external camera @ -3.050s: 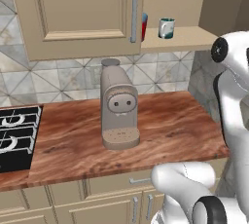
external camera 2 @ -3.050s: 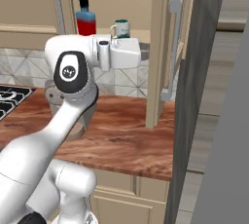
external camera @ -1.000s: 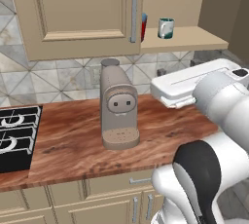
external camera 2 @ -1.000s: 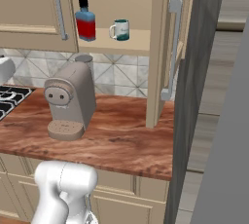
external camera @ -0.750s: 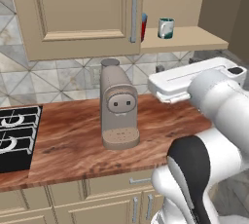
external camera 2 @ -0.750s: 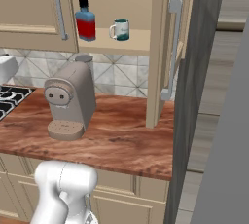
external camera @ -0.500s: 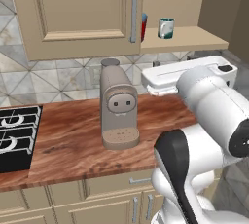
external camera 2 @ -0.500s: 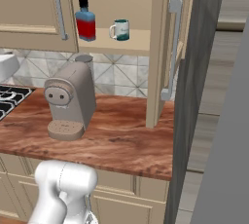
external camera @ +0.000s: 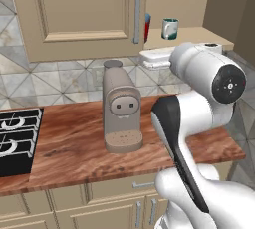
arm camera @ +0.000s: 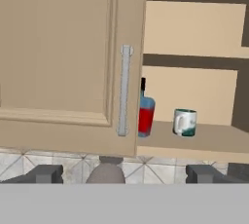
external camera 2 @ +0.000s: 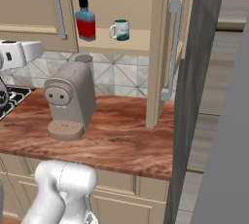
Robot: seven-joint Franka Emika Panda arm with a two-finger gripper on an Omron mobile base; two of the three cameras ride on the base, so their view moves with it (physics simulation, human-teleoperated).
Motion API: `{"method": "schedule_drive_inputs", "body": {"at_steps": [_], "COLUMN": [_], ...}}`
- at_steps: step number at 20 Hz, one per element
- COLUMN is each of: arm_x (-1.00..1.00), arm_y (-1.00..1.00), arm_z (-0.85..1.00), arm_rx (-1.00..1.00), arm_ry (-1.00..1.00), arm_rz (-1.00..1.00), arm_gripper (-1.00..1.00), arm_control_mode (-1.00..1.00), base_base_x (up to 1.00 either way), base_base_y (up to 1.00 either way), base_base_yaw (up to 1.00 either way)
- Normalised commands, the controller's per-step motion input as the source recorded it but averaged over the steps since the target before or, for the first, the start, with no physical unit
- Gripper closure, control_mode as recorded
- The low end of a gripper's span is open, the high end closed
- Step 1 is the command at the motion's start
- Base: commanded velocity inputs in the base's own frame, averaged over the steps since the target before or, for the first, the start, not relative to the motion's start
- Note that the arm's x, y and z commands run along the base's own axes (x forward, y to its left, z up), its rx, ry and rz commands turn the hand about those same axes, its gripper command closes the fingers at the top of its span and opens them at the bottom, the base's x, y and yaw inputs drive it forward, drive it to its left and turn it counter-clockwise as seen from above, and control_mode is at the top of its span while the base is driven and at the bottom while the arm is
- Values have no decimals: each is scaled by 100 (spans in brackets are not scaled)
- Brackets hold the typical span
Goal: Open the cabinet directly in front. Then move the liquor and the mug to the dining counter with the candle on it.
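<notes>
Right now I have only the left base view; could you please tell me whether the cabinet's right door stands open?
Observer: Yes, the right door is swung wide, edge-on in the right base view.
Operator: Thanks. What stands beside the mug?
Observer: The liquor, red body, blue shoulders, black cap, stands left of the mug, apart from it.
Operator: And is the hand open?
Observer: Yes, the hand's fingertips stand wide apart, empty, facing the left door's handle.
</notes>
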Motion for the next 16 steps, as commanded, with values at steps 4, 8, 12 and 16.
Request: {"method": "schedule_drive_inputs", "body": {"at_steps": [4, 8, 12, 16], "arm_x": [71, 68, 74, 81], "arm_y": [-2, 0, 0, 0], "arm_z": [10, 1, 0, 0], "arm_rx": [4, 2, 0, 0], "arm_ry": [12, 8, 7, 3], "arm_rz": [0, 0, 0, 0], "arm_gripper": [-100, -100, -100, -100], "arm_control_mode": [-100, -100, -100, -100], "base_base_x": [0, 0, 0, 0], "base_base_y": [0, 0, 0, 0], "base_base_yaw": [0, 0, 0, 0]}}
